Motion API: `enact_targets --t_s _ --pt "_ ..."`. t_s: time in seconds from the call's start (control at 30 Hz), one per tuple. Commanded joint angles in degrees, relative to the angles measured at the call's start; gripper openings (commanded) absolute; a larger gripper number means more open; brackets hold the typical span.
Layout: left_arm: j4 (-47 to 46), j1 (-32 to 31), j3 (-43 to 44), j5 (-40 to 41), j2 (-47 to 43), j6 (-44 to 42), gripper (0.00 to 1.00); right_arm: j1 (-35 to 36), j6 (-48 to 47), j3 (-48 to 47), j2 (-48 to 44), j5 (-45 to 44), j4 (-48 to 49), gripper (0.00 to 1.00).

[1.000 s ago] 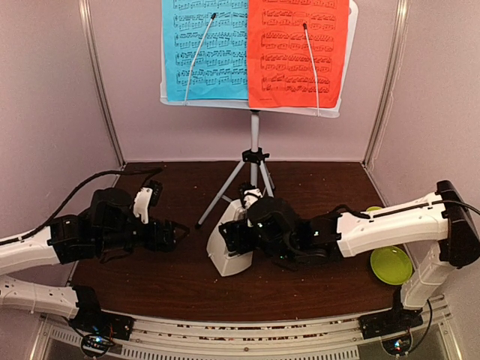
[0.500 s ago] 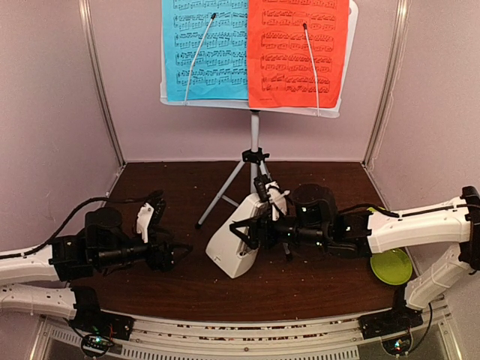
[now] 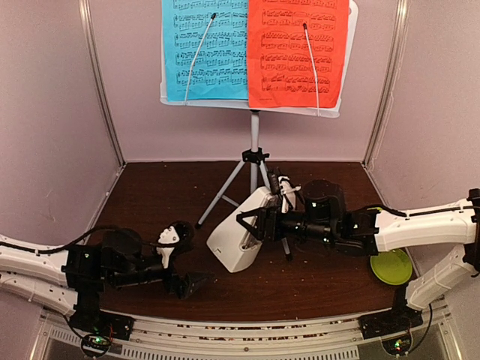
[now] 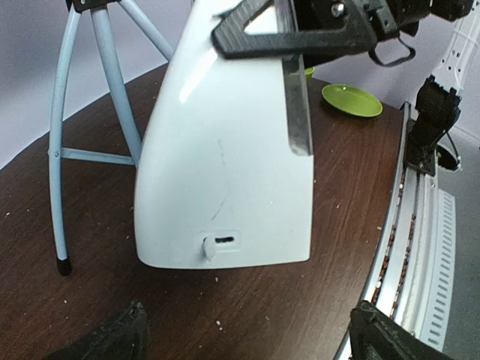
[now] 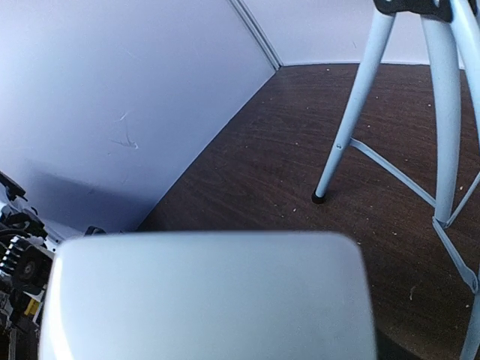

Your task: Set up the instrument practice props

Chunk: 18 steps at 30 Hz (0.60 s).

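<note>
Metronome now tipped up from lying flat, held up off the table just before the tripod, right gripper clamped near its top; left gripper withdrawn, jaws wide, empty; only standing it remains.

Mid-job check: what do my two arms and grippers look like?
The left arm and right arm have white tubular links joined by black joint housings. The left gripper and right gripper are black, with a white bracket behind each. Thin black cables run along each arm.
</note>
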<state>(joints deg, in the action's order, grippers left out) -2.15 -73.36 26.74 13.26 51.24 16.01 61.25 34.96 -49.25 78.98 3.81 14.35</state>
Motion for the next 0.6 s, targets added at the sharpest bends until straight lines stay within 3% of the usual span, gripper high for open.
enact_targets --t_s 0.0,0.3,0.57 --pt "-12.63 -1.01 -1.30 2.71 1.87 -5.16 0.98 0.51 5.90 -0.37 -2.76 -5.36 6.03 0.00" --pt "-24.49 -2.28 -0.99 2.78 10.99 -9.50 0.98 3.50 7.25 0.93 -4.17 -10.16 6.46 0.00" --pt "-26.41 -2.85 -0.35 4.07 16.52 -9.64 0.93 5.24 8.93 2.33 -6.44 -14.22 7.24 0.00"
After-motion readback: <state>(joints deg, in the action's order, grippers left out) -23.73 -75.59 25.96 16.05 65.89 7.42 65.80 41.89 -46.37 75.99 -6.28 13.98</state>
